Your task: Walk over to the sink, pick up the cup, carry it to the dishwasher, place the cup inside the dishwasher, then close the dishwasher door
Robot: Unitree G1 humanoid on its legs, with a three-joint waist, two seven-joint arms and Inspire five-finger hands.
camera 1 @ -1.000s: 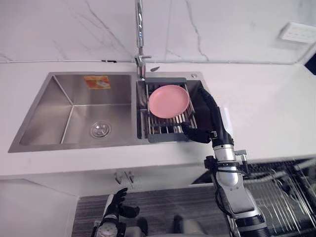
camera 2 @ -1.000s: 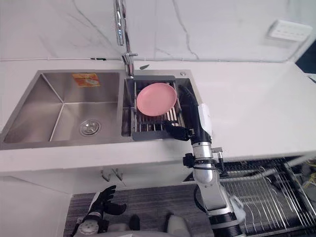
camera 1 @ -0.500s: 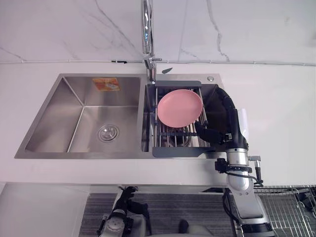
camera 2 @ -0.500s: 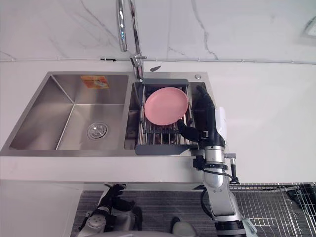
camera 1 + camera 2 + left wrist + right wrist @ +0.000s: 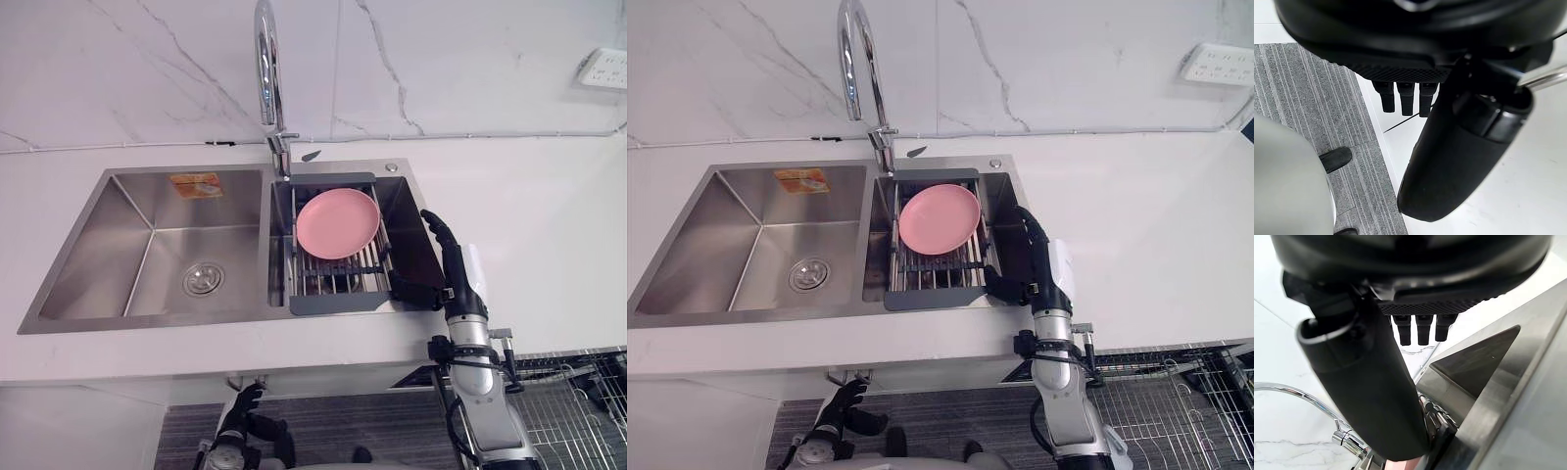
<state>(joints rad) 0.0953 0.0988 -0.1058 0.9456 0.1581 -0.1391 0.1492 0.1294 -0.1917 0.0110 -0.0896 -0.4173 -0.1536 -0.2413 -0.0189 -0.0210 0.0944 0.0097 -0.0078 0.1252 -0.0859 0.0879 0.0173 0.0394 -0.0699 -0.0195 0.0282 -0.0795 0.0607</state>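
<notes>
- The white surface point(image 5: 549, 225) is running wall to wall, with the steel double sink point(image 5: 118, 245) set into it.
- A dishwasher rack point(image 5: 568, 392) of wire is sticking out low down, under the surface's right part.
- The tap point(image 5: 263, 59) is arching up behind the divider between the basins.
- A drying rack point(image 5: 338, 305) is sitting across the right basin, carrying a pink plate point(image 5: 338, 223) that is leaning tilted.
- The right robot hand point(image 5: 449, 274) is hovering over the right basin, just beside the drying rack, with fingers straight, thumb spread towards the rack, holding nothing.
- The left robot hand point(image 5: 240, 411) is hanging low before the cabinet, fingers relaxed and empty.
- Where the cup is, I cannot tell.
</notes>
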